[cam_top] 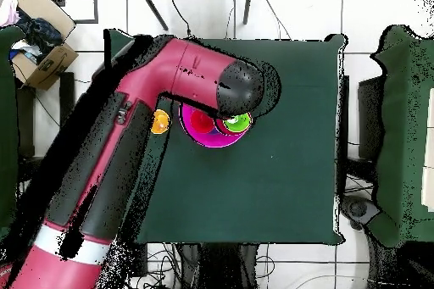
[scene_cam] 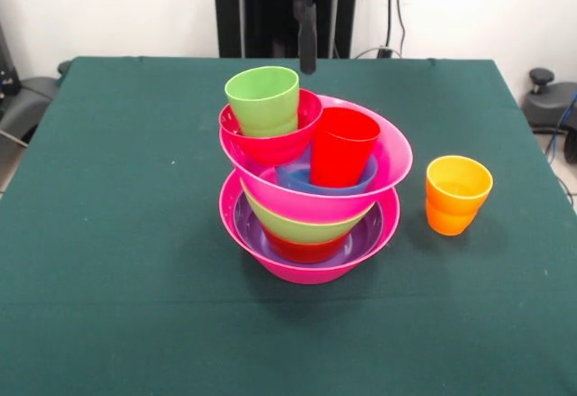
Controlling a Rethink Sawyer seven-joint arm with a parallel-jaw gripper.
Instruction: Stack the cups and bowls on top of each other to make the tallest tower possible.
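Tower [scene_cam: 311, 202]: bowls and cups, smooth glossy plastic with light glints on the rims. Orange cup [scene_cam: 458, 194]: same glossy plastic, slightly translucent look. Worktop [scene_cam: 117, 234]: dark green cloth, matt, finely napped. Arm [cam_top: 110, 167]: smooth red and black casing with a soft sheen. Box [cam_top: 42, 44]: brown cardboard, matt.

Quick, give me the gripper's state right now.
Gripper: cannot be told whether open or closed; it holds nothing visible, hanging behind the lime green cup.

The arm [cam_top: 127, 141] is glossy crimson with black panels, a white band and a rounded black elbow.
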